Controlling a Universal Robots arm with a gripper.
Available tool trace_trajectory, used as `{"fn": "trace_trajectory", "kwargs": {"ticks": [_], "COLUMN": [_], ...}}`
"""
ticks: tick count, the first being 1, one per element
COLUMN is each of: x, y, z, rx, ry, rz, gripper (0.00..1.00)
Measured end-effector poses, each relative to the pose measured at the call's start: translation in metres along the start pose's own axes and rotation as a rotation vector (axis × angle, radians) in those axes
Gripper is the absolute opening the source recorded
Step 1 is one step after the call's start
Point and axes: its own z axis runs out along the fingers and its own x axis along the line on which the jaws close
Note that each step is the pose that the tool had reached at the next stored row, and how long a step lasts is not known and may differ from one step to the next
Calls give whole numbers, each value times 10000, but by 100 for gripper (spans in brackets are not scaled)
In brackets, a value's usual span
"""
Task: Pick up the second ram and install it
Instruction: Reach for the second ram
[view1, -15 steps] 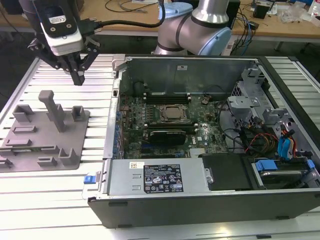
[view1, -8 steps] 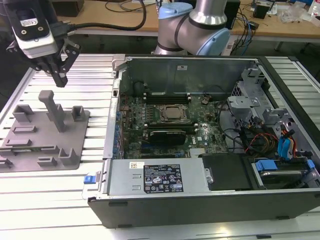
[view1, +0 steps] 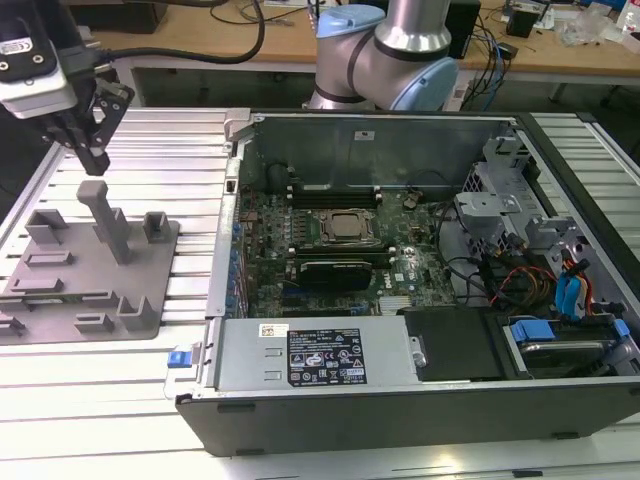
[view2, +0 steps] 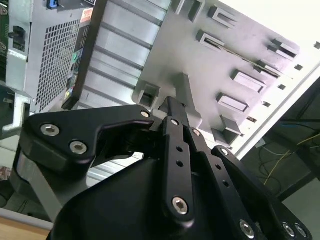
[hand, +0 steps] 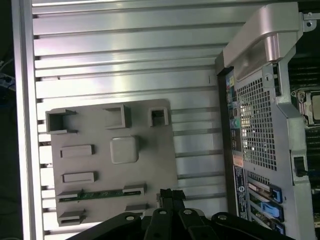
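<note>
Pincer (hand: 167, 193), closed and empty, over grey tray (hand: 155, 155), apart from slotted second ram (hand: 100, 194).

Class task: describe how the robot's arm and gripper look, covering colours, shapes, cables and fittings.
The arm is made of round silver-grey tubes with pale blue joint caps. The gripper is black, built of flat bar links joined by silver screws. A thick black cable runs from the wrist.

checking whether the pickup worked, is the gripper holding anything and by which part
Nothing is held. The gripper hangs empty above the grey tray, and the green memory stick lies in its slot on the tray.
</note>
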Motion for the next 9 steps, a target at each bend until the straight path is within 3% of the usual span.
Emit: {"fn": "trace_trajectory", "kwargs": {"ticks": [4,9], "x": [106,314], "y": [-8,-25], "z": [9,39], "rx": [1,1], "ry": [0,0], "rz": [1,0], "gripper": [8,8]}}
